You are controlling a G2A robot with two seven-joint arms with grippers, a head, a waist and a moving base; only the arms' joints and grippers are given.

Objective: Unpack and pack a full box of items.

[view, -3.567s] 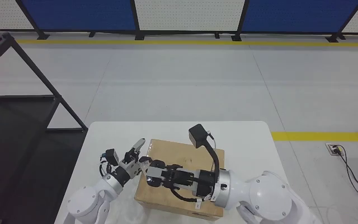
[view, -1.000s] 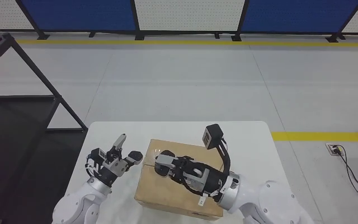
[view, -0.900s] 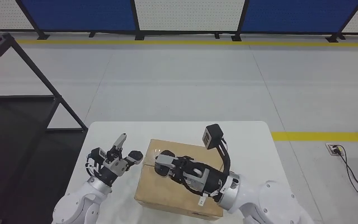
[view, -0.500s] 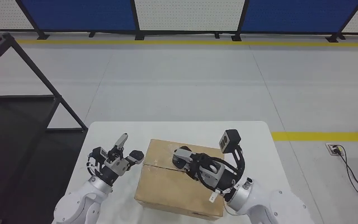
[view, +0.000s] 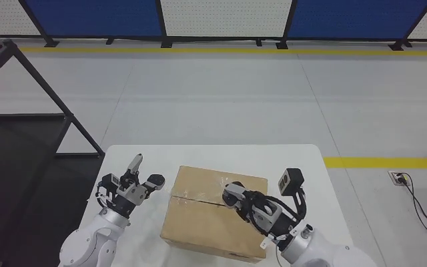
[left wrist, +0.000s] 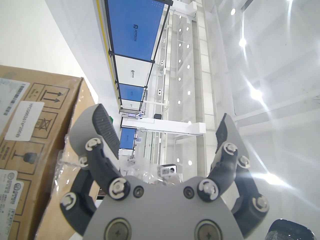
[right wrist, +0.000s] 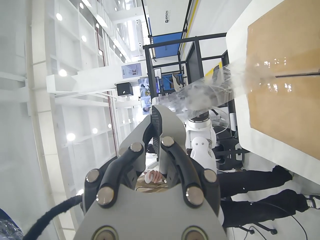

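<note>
Right pincer (view: 231, 194) (pinching tape (right wrist: 200, 96)) has slid rightward from box (view: 203, 223) edge.

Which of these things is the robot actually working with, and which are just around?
In the job: cardboard box, clear tape strip stretched from its top seam, right gripper pinching that strip, left gripper open beside the box.
Just around: white table under the box, black rack, blue panels.

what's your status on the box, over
Left gripper open, empty, beside the box. Right gripper shut on the tape strip, peeled partway off the seam. Box not yet opened.
</note>
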